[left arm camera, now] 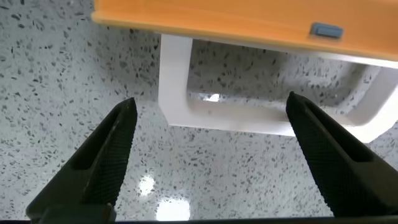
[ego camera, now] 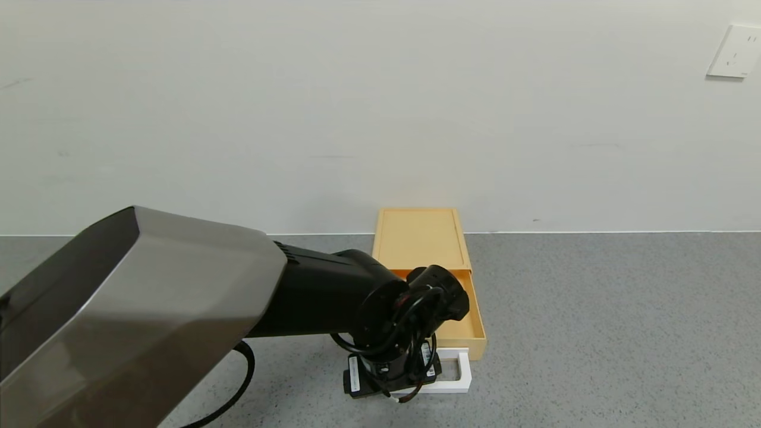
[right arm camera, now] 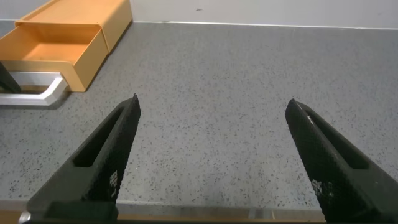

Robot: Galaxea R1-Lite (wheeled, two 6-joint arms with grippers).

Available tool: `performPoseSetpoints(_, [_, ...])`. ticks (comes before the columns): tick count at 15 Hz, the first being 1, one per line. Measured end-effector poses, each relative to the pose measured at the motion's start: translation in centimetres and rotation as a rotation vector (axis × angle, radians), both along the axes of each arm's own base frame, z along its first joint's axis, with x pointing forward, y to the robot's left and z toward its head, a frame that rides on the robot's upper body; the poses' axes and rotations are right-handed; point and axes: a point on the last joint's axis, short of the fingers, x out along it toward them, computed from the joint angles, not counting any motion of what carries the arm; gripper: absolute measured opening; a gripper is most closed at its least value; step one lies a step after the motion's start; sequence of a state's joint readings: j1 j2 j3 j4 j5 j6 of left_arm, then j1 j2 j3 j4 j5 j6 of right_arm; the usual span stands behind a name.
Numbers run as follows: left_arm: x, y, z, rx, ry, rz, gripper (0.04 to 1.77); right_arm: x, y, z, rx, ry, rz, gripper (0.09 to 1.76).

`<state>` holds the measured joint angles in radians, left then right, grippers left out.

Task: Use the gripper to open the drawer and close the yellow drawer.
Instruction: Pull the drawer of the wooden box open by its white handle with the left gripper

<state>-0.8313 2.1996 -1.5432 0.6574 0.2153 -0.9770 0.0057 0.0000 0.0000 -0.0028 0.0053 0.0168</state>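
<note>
The yellow drawer point(ego camera: 474, 324) stands pulled out of its flat yellow case point(ego camera: 419, 235) against the wall. Its white loop handle point(ego camera: 464, 373) points toward me. My left gripper point(left arm camera: 211, 101) hangs over the near side of that handle point(left arm camera: 236, 118), open, with both dark fingers point(left arm camera: 109, 152) wide apart and the handle's left end between them. One fingertip reaches past the handle bar, under the drawer's front point(left arm camera: 236, 22). My right gripper point(right arm camera: 213, 101) is open over bare grey surface, off to the side of the drawer point(right arm camera: 59, 53), and does not show in the head view.
The speckled grey surface point(ego camera: 594, 333) runs to a white wall point(ego camera: 380, 119) right behind the case. A wall socket point(ego camera: 736, 50) sits at the upper right. My left arm's grey shell point(ego camera: 131, 309) fills the lower left of the head view.
</note>
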Motion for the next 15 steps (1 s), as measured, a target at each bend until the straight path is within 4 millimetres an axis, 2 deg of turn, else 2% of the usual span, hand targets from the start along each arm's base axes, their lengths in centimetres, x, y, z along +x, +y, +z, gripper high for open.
performPoseSetpoints(15, [-1.3, -0.1, -0.1, 0.014, 0.017, -0.019, 1.72, 0.0, 0.0, 0.0, 0.000, 0.000, 0.001, 1.71])
